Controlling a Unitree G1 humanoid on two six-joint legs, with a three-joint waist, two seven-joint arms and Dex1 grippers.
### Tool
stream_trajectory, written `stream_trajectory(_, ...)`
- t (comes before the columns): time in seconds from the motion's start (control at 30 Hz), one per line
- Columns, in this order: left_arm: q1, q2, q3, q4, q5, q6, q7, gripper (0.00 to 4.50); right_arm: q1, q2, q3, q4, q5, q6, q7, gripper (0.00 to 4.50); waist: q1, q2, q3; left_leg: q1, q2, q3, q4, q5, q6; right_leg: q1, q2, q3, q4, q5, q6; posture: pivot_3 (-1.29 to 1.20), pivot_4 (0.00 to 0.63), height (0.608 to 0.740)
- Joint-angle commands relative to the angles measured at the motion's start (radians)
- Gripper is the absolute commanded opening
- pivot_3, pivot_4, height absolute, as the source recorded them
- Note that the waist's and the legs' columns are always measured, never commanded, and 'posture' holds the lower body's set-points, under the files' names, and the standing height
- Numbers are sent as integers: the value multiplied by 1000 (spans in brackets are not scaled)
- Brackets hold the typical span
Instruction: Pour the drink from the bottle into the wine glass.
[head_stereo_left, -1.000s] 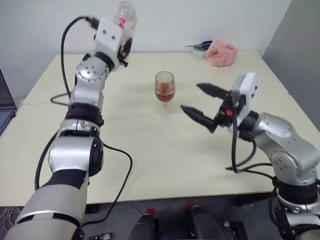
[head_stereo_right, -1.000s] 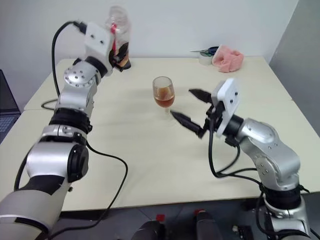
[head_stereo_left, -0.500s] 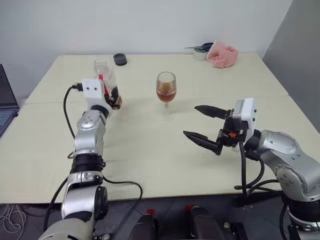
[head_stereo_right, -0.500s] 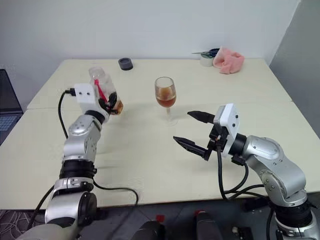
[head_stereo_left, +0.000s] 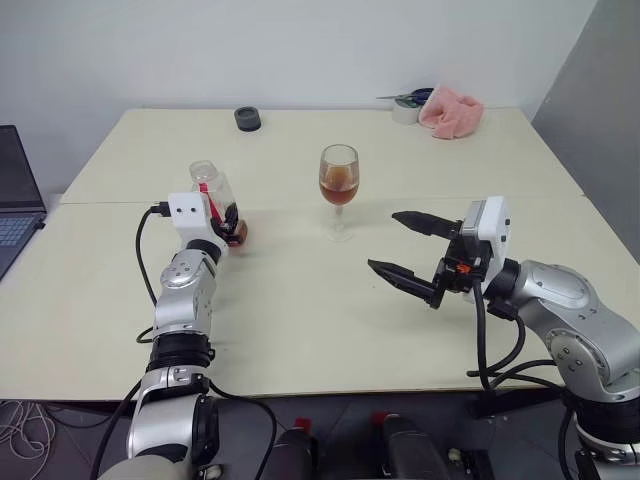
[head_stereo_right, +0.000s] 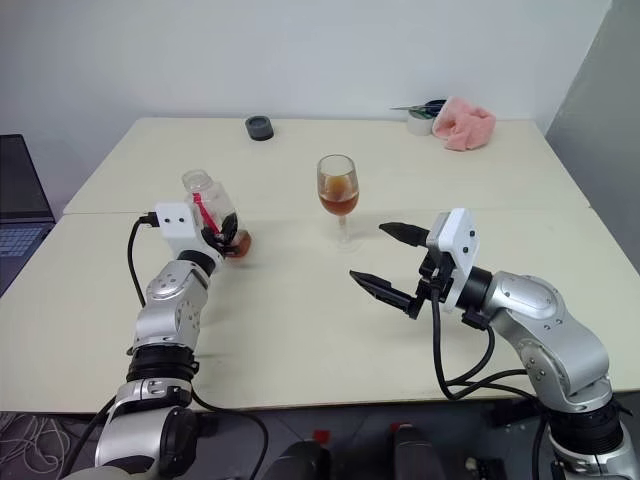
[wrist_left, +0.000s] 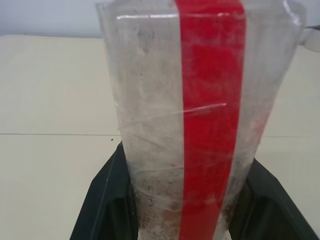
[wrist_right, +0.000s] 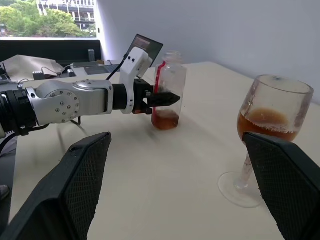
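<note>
The glass (head_stereo_left: 339, 187) stands upright near the middle of the pale worktop (head_stereo_left: 300, 300), its rounded bowl roughly a third full of amber drink (head_stereo_left: 339, 192) with a paler foamy top. It is clear, with a thin stem and a round foot. The bottle (head_stereo_left: 213, 200) stands at the robot's left, tilted slightly, with its base at or just above the worktop; whether it touches is hard to say. It is almost empty: a shallow layer of reddish-brown liquid sits at the bottom, and the clear walls above look cloudy and streaked in the left wrist view. A red strip runs up one side. Its mouth is open, with no cap on it.

The left gripper (head_stereo_left: 230, 212) is clamped on the lower part of the bottle, a black finger on each side. The bottle is well apart from the glass, to its left.

The right gripper (head_stereo_left: 408, 246) hangs above the worktop with its two black pointed fingers (head_stereo_left: 425, 222) spread wide, holding nothing. It lies just right of the glass and nearer the robot, not touching it.

At the far edge lie a dark round cap-like thing (head_stereo_left: 247, 118), a pink cloth (head_stereo_left: 452, 108) and a tape roll (head_stereo_left: 405, 110). A laptop (head_stereo_left: 15, 205) sits off the left side
</note>
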Motion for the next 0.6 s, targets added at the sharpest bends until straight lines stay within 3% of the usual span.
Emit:
stream_trajectory(0.03,-11,4,-3,-19,-9,-12,-9,2741,-6,1,-21,-24,0,-18,-8,4500,0,0,0,0,0,0,0,0,0,0,0,0,0,0,0,0,150,740)
stream_trajectory(0.2,20,-4,-20,-48,-16,28,-31,4388,0,0,-19,-16,-5,-20,-13,4500,0,0,0,0,0,0,0,0,0,0,0,0,0,0,0,0,150,740)
stream_trajectory(0.4,95,-19,-45,-145,-9,79,-13,4475,43,-5,-24,-15,-10,3,-31,4500,0,0,0,1,0,0,0,0,0,1,0,0,0,0,0,0,150,740)
stream_trajectory(0.5,199,-43,-58,-293,-17,141,1,4475,142,1,-40,-34,-19,57,-106,4500,1,0,-1,1,0,0,-1,0,0,2,0,0,-1,0,0,0,150,740)
stream_trajectory(0.6,298,-60,-76,-445,-12,221,26,4475,203,31,-24,-52,-128,79,-258,4500,1,0,-1,2,1,-2,-1,0,0,4,0,2,-3,0,0,0,150,740)
